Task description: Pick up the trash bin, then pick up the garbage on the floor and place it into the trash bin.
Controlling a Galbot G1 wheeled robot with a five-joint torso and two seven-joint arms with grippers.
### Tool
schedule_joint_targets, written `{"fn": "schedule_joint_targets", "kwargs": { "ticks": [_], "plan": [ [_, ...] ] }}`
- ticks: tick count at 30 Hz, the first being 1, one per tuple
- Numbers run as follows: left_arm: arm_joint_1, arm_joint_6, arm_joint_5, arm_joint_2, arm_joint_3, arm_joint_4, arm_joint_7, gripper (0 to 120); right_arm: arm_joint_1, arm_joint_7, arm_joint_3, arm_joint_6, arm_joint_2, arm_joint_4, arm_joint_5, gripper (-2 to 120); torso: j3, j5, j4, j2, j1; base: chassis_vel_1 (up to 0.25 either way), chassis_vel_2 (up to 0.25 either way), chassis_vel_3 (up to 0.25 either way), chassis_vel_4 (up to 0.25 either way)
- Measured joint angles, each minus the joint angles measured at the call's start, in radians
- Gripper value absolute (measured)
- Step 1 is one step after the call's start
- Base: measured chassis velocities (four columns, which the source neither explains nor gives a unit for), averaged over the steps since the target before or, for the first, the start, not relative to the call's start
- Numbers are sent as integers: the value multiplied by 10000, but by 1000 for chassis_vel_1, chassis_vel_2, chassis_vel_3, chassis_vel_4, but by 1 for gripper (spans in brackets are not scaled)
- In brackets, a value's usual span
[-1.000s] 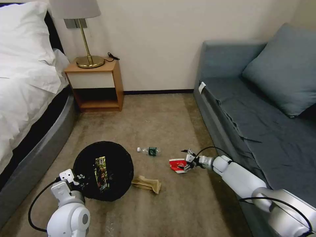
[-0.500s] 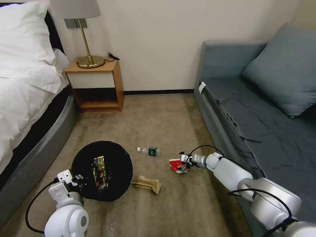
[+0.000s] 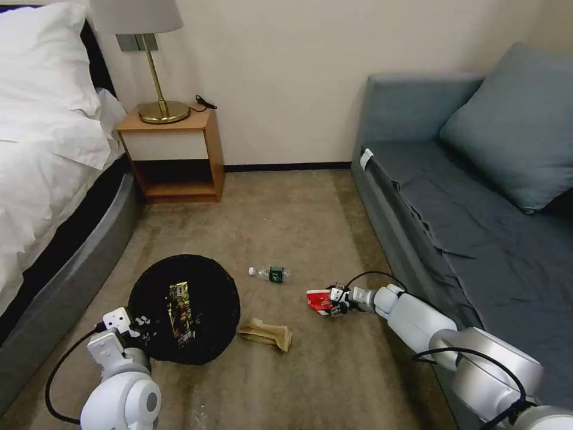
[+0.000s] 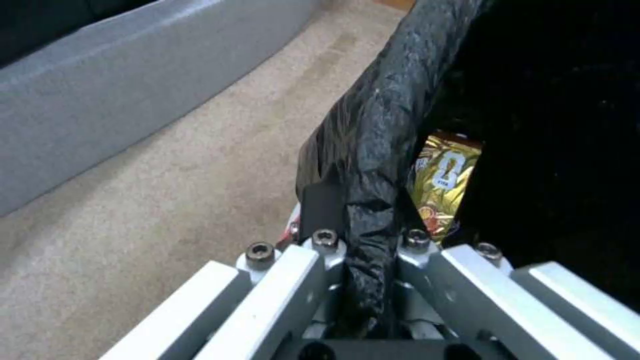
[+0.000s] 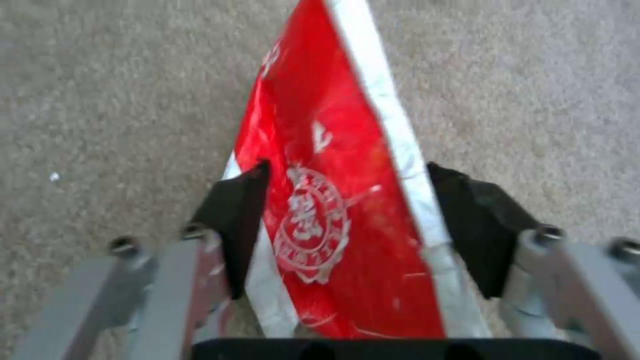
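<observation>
The trash bin point(image 3: 222, 294), lined with a black bag, hangs tilted at the lower left, and my left gripper point(image 3: 138, 322) is shut on its rim point(image 4: 373, 150). A brown-yellow snack wrapper point(image 3: 181, 313) lies inside it. On the carpet lie a clear bottle with a green label point(image 3: 271, 273), a crumpled brown paper bag point(image 3: 267, 333) and a red-and-white carton point(image 3: 318, 300). My right gripper point(image 3: 334, 300) is low at the floor, its black pads point(image 5: 233, 225) closing in on both sides of the carton point(image 5: 333, 200), which rests on the carpet.
A bed point(image 3: 48, 179) runs along the left, and a wooden nightstand point(image 3: 173, 149) with a brass lamp stands at the back wall. A grey-blue sofa point(image 3: 477, 209) lines the right, close beside my right arm. Open carpet lies between them.
My right gripper has dropped onto the red-and-white carton and its fingers have narrowed around it. The left arm with the bin has shifted slightly left.
</observation>
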Motion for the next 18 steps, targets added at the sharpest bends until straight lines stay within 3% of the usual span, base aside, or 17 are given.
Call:
{"fn": "schedule_joint_targets", "kwargs": {
  "ticks": [14,18],
  "plan": [
    [4,-28,72,-29,4,-39,-2,2,-311,38,39,489,-512,824,238,3,0,1,1,0,0,0,0,0,0],
    [-12,-6,72,-29,-6,-40,-5,2,-423,17,162,553,-895,1452,708,0,1,2,1,0,0,0,0,0,0]
  ]
}}
